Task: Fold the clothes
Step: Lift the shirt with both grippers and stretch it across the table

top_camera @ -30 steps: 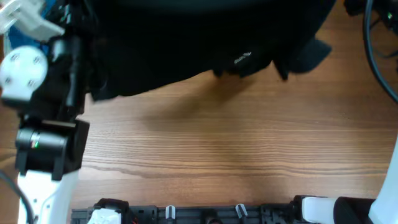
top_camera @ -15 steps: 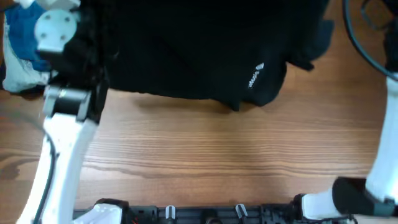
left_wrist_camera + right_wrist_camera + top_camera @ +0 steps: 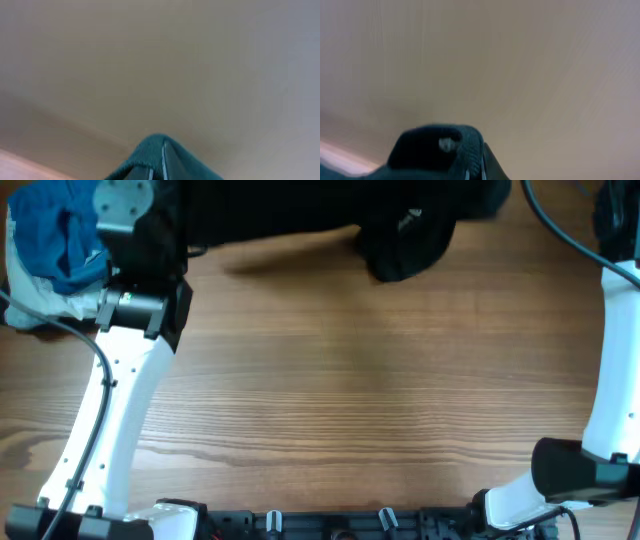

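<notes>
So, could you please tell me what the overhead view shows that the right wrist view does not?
Only the overhead view shows the wooden table, the blue clothes pile at its far left corner, and the left arm and right arm. Only the right wrist view shows a plain beige backdrop. Both show the black garment, spread wide overhead and bunched close up at the wrist.

Small white print [image 3: 408,221] on black garment [image 3: 300,205], too blurred to read. Nothing else legible: no labels, no numbers, no signs.
</notes>
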Available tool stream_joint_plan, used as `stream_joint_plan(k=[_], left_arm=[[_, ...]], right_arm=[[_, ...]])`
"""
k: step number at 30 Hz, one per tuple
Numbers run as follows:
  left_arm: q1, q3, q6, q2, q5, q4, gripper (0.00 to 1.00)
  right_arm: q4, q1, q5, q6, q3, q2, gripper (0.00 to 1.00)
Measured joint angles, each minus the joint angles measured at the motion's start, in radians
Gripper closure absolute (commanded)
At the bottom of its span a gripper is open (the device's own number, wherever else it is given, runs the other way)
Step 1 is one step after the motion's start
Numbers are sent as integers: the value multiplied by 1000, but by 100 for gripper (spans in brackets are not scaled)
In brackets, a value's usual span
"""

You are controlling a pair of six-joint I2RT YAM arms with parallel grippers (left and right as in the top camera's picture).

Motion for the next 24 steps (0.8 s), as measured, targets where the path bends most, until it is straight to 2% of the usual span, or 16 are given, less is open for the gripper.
stream_joint_plan(k=[3,7,16,24], left_arm=[[0,4,1,41,29,-237,96],[0,-2,2,87,47,-458,96],[0,-2,2,88,150,-747,96],[0,-2,2,76,276,-997,96]], right_arm=[[-222,-3,2,-10,-1,27,96],[-449,-3,5,-2,-1,56,96],[-844,-3,6,13,-2,69,96],[-1070,-3,-43,20,-2,69,96]])
